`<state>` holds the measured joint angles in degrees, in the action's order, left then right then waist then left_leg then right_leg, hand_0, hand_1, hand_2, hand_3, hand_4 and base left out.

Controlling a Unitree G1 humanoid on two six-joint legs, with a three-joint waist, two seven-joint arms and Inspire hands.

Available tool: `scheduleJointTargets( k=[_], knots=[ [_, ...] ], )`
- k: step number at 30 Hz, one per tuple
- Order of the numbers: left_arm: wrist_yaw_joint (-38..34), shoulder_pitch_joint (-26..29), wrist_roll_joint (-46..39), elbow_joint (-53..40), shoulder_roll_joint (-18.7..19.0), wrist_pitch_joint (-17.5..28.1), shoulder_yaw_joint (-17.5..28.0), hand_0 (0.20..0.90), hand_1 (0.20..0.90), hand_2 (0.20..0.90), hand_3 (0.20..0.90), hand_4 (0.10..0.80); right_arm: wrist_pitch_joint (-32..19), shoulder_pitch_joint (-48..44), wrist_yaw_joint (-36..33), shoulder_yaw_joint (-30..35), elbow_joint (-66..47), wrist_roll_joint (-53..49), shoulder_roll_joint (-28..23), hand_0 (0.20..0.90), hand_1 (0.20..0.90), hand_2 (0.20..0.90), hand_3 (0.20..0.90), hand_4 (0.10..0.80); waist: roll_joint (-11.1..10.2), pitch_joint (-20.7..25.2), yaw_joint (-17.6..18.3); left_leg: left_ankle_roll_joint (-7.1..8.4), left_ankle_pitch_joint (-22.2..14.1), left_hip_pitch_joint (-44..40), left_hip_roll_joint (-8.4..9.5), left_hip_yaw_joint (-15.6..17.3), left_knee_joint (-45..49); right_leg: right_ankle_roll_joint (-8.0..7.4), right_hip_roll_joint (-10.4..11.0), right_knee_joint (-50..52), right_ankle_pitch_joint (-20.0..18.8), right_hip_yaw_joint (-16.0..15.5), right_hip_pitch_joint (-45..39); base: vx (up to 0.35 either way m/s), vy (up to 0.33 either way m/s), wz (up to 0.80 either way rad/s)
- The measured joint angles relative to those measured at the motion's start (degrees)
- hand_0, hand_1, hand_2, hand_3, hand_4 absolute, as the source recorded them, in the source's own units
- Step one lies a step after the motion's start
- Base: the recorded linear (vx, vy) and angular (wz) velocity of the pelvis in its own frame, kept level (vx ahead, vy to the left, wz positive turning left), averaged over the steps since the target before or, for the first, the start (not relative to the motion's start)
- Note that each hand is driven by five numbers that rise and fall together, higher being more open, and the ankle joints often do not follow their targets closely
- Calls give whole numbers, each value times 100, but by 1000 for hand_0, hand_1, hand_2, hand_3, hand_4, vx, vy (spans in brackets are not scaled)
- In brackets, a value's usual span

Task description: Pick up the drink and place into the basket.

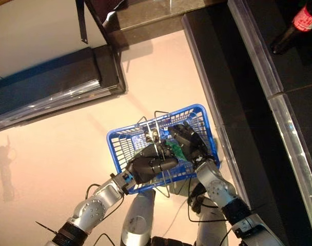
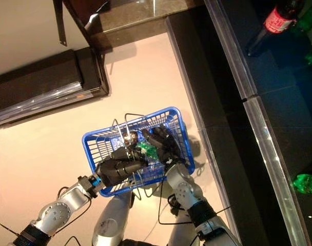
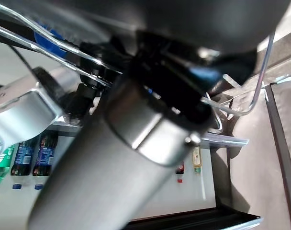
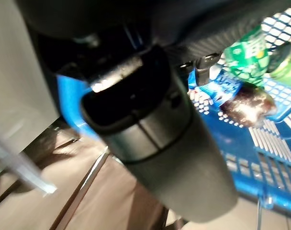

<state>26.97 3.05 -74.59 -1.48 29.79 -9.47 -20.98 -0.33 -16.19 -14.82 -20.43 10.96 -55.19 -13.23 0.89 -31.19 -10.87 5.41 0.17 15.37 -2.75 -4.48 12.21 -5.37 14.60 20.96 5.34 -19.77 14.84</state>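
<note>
The blue basket (image 1: 193, 109) hangs raised in front of me over the pale floor. My left hand (image 1: 148, 165) is shut on its thin wire handles (image 1: 151, 134) at the near side. My right hand (image 1: 189, 143) reaches down into the basket from the right. A green drink (image 1: 176, 149) lies right beside it, between the two hands. In the right wrist view the green drink (image 4: 251, 55) lies in the basket next to a dark drink with a blue label (image 4: 231, 88). The right hand does not hold the green drink.
A dark shelf with a clear front rail (image 1: 258, 66) runs along the right. On it stand a dark bottle with a red label (image 1: 298, 23) and a green drink (image 2: 307, 183). A low dark platform (image 1: 53, 84) lies at the left.
</note>
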Motion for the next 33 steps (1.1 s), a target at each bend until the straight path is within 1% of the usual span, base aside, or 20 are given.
scheduleJointTargets(
  k=[2, 6, 7, 10, 13, 16, 19, 21, 25, 26, 27, 30, 32, 33],
  knots=[
    [0, -72, 11, 0, 11, 78, 65, 300, 300, 300, 200, 100, 25, 108, 55, 41, -138, 130, -110, 900, 900, 900, 900, 800, -76, 0, 68, 1, -1, 0, -44, 97, -8, 10, -68, -85, -74, 97, 36, -19, 11, -22],
    [-1, -237, 28, 5, -12, 252, 186, 300, 300, 300, 200, 100, 52, 644, 281, 127, -806, 136, -357, 900, 900, 900, 900, 800, -132, 2, 211, 0, -2, -5, -64, 149, -12, 8, -99, -137, -117, 163, 40, -13, 7, -9],
    [-1, -266, 28, 5, -20, 276, 208, 300, 300, 300, 200, 100, 52, 705, 324, 129, -867, 139, -376, 900, 900, 900, 900, 800, -136, 1, 218, 0, -2, -6, -72, 157, -13, 14, -106, -143, -121, 167, 42, -8, 7, -8],
    [-2, -461, 29, 5, -39, 540, 250, 300, 300, 300, 200, 100, 121, 927, 592, 139, -1143, 158, -552, 900, 900, 900, 900, 800, -145, 2, 309, 1, -1, -19, -120, 215, -31, 26, -171, -252, -196, 222, 30, -4, 2, -11],
    [-6, -549, 29, 6, -63, 636, 299, 300, 300, 300, 200, 100, 120, 1140, 840, 150, -1432, 159, -654, 900, 900, 900, 900, 800, -146, 2, 346, 0, -2, -44, -141, 272, -35, 25, -213, -315, -245, 295, 19, 6, -2, -12],
    [-142, -586, 29, 80, -152, 691, 365, 300, 300, 300, 200, 100, 120, 1320, 1084, 152, -1608, 176, -773, 900, 900, 900, 900, 800, -167, 3, 360, 8, 4, -207, -173, 311, -101, 31, -244, -384, -269, 314, -117, 18, -6, -7],
    [-305, -829, 39, 162, -202, 911, 455, 300, 300, 300, 200, 100, 119, 1496, 1382, 191, -1868, 176, -782, 900, 900, 900, 900, 800, -250, 18, 456, 19, 17, -513, -233, 375, -279, 38, -326, -596, -314, 342, -397, 16, -11, -12],
    [-463, -936, 124, 172, -234, 1053, 525, 300, 300, 300, 200, 100, 111, 1630, 1539, 284, -2061, 189, -788, 900, 900, 900, 900, 800, -297, 27, 485, 35, 34, -609, -274, 430, -365, 41, -412, -734, -357, 463, -465, 34, -18, -15],
    [-786, -1030, 177, 409, -470, 1166, 710, 300, 300, 300, 200, 100, 109, 1814, 1707, 398, -2082, 230, -800, 900, 900, 900, 900, 800, -309, 34, 551, 48, 65, -842, -320, 535, -556, 28, -470, -966, -455, 510, -668, 76, -9, -10],
    [-876, -1050, 222, 513, -529, 1220, 742, 300, 300, 300, 200, 100, 112, 1899, 1728, 418, -2057, 234, -779, 900, 900, 900, 900, 800, -315, 37, 613, 48, 68, -939, -326, 543, -625, 18, -477, -1037, -466, 534, -766, 79, -6, -15],
    [-1174, -1217, 378, 624, -685, 1266, 902, 300, 300, 300, 200, 100, 142, 1956, 1759, 428, -1936, 295, -696, 900, 900, 900, 900, 800, -374, 75, 643, 42, 74, -1194, -333, 634, -778, -6, -500, -1159, -478, 603, -949, 54, -7, -19],
    [-1625, -1291, 633, 792, -725, 1321, 947, 300, 300, 300, 200, 100, 173, 2203, 1804, 539, -1886, 399, -698, 900, 900, 900, 900, 800, -441, 124, 733, 37, 76, -1371, -333, 707, -934, -42, -512, -1338, -511, 625, -1112, 108, -7, -12],
    [-1936, -1343, 783, 1028, -914, 1322, 1064, 300, 300, 300, 200, 100, 292, 2303, 1853, 636, -1682, 620, -618, 900, 900, 900, 900, 800, -496, 178, 808, 34, 81, -1560, -331, 764, -1057, -69, -522, -1495, -544, 637, -1291, 113, -5, -11],
    [-2106, -1420, 894, 1435, -1136, 1322, 1216, 300, 300, 300, 200, 100, 371, 2396, 1883, 689, -1405, 816, -537, 900, 900, 900, 900, 800, -501, 312, 813, 34, 81, -1788, -346, 881, -1230, -89, -553, -1659, -574, 688, -1471, 98, -8, -23]
  ],
)
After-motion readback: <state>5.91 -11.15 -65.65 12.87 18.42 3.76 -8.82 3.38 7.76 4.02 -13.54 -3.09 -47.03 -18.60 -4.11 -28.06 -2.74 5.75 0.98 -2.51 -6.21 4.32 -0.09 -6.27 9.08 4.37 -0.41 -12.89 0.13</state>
